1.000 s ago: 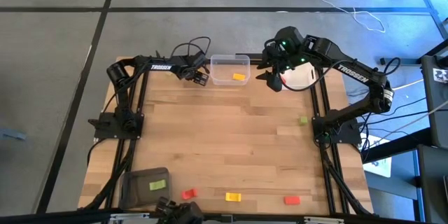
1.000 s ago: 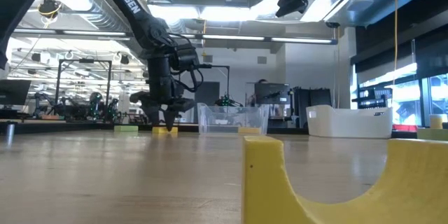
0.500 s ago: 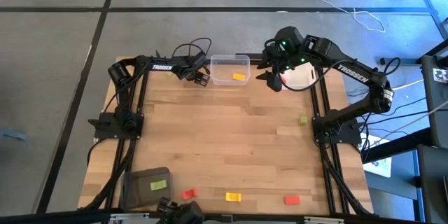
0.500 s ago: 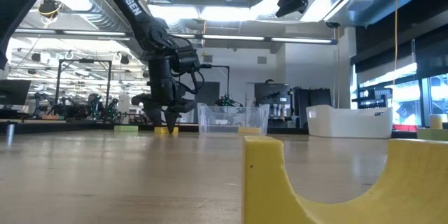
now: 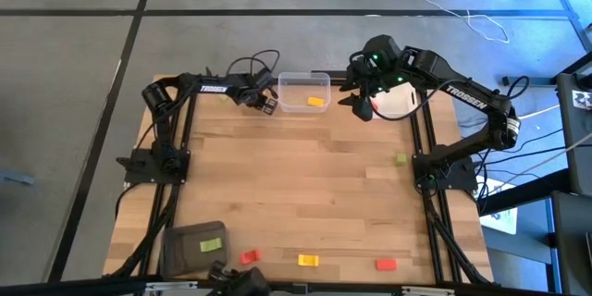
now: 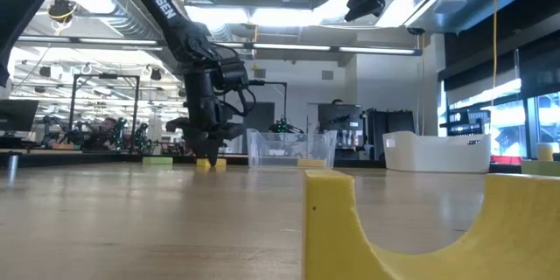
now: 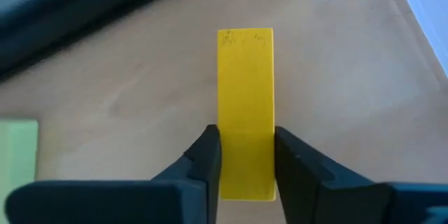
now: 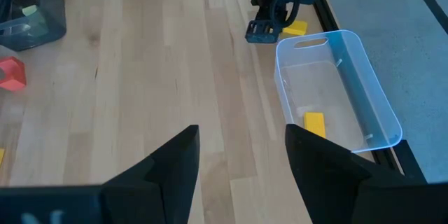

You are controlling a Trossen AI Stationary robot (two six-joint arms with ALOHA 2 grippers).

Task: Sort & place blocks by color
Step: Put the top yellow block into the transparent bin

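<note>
A yellow block (image 7: 245, 98) lies flat on the wood at the table's far left, just left of the clear bin (image 5: 303, 92). My left gripper (image 7: 246, 161) is down on it and shut on it; it also shows in the low view (image 6: 208, 150) and in the right wrist view (image 8: 262, 31). A second yellow block (image 5: 316, 102) lies inside the clear bin. My right gripper (image 8: 241, 140) hangs open high over the far right, touching nothing. My left gripper pinches the yellow block's two long sides (image 7: 222, 147) between its two fingers, near one end of the block. The fingers come steeply from above. The block lies flat on the table, most of its length reaching out past the fingertips.
A white bin (image 5: 393, 102) stands at the far right, a dark grey bin (image 5: 191, 248) holding a green block (image 5: 209, 244) at the near left. Loose blocks: red (image 5: 249, 256), yellow (image 5: 308, 260), red (image 5: 386, 264) along the near edge, green (image 5: 400, 158) at the right.
My left gripper has stayed in place and drawn its fingers together onto the yellow block, which has not moved.
</note>
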